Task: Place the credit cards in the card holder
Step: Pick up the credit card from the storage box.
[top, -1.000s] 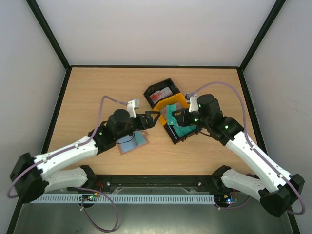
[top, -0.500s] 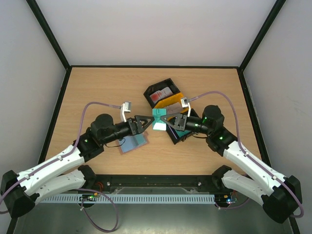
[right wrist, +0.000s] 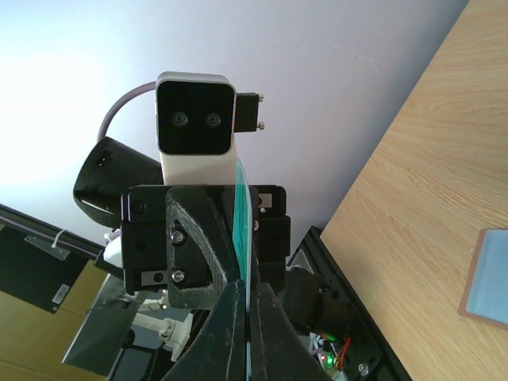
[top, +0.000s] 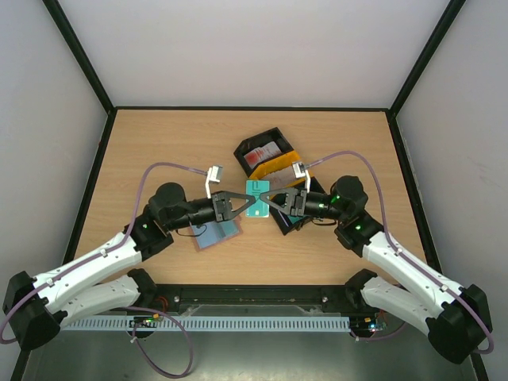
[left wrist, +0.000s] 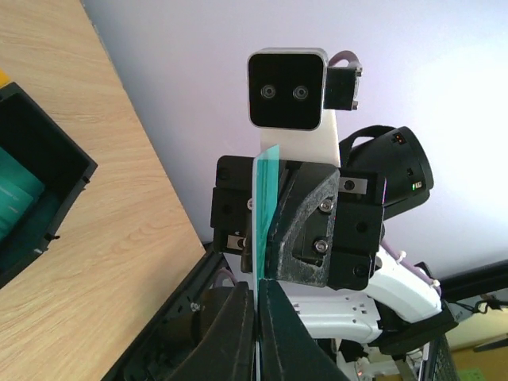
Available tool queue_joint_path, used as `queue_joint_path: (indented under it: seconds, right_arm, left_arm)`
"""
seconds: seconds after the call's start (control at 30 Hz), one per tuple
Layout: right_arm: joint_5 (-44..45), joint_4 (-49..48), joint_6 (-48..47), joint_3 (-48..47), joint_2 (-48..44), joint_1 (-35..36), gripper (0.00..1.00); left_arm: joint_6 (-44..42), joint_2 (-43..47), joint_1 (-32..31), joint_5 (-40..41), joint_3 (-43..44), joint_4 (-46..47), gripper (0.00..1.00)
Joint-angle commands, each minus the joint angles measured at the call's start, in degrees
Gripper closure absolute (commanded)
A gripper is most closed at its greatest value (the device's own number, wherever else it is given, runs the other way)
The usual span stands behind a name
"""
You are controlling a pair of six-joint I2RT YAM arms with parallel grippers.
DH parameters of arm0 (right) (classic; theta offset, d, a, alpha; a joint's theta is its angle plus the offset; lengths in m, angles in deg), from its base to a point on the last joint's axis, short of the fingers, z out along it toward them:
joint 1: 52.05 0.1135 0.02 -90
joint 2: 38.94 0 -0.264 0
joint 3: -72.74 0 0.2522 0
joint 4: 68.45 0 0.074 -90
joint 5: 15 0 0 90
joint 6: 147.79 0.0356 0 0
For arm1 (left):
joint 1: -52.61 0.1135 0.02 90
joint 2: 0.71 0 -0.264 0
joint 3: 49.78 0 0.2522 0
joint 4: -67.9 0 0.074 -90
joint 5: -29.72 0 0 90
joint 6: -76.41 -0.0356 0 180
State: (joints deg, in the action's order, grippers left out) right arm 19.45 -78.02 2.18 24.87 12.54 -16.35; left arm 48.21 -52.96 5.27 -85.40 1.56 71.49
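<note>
You've got one teal card (top: 256, 189) held up off the table btwn the two arms, approx mid-table, seen edge-on by both wrist cams. L gripper (top: 251, 199) is clamped on its left edge: in the left wrist view the fingers (left wrist: 230, 317) meet at the card w/ no gap showing. R gripper (top: 264, 199) has the opposite edge the same way, fingers (right wrist: 270, 317) closed to the card's thickness. So both sets of tips touch the card and face each other nose to nose, just left of the near black tray (top: 279, 222).

The card holder (top: 216, 232) lies open & flat on the wood under the L wrist, blue pocket up, near the held card but lower-left of it in the top view. White/red cards (top: 262, 153) sit in the far black tray (top: 254, 136), w/ a yellow tray (top: 286, 163) beside it.
</note>
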Motion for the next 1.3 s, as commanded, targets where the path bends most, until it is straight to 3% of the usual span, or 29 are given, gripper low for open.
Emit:
queue_joint_path:
  seconds: [0.0,0.13,0.23,0.37,0.5,0.67,0.73,0.8,0.87,0.93,1.07,1.27]
  right_arm:
    - [-3.0,-1.4,-0.3,0.0,-1.7,0.6,0.98]
    - [-0.4,-0.3,-0.5,0.7,-2.2,0.6,0.85]
    - [1.4,-4.0,1.4,3.1,-3.9,0.6,0.83]
    - [2.2,-9.8,5.4,5.7,-5.1,0.7,0.87]
    - [2.5,-11.4,6.4,5.9,-5.2,0.9,0.97]
    - [4.4,-10.8,5.7,5.4,-6.2,0.9,0.98]
    - [5.8,-7.7,3.2,4.7,-6.3,0.9,0.98]
    - [7.4,-4.1,0.9,4.3,-5.8,0.9,0.98]
    - [8.5,-0.5,-1.4,3.4,-4.1,0.9,0.98]
    - [8.8,3.4,-3.9,1.9,-1.6,0.9,0.98]
    - [10.5,10.1,-9.1,-0.6,4.5,0.9,0.98]
    - [11.3,14.1,-13.7,-4.7,18.2,3.3,0.98]
  left_arm:
    - [-0.2,-0.2,0.6,-0.2,0.7,3.3,0.97]
    - [0.4,0.8,0.6,0.8,0.5,3.7,0.98]
    - [1.1,1.1,0.7,1.8,0.8,4.3,0.98]
    - [1.6,0.2,0.7,1.1,1.4,6.9,0.97]
    - [1.8,-1.2,0.6,0.2,1.9,7.5,0.97]
    - [1.7,-1.0,0.7,2.5,1.4,4.7,0.95]
    - [0.9,-0.5,0.7,4.2,1.4,1.6,0.88]
    - [0.3,-0.1,0.8,6.4,1.3,-3.2,0.69]
    - [-0.1,0.4,1.2,8.2,1.3,-7.6,0.42]
    - [-0.5,0.9,2.3,9.1,1.3,-11.9,0.28]
    - [-1.8,2.8,5.0,13.7,1.5,-22.0,0.16]
    - [-3.1,5.6,10.3,24.1,0.6,-40.5,0.11]
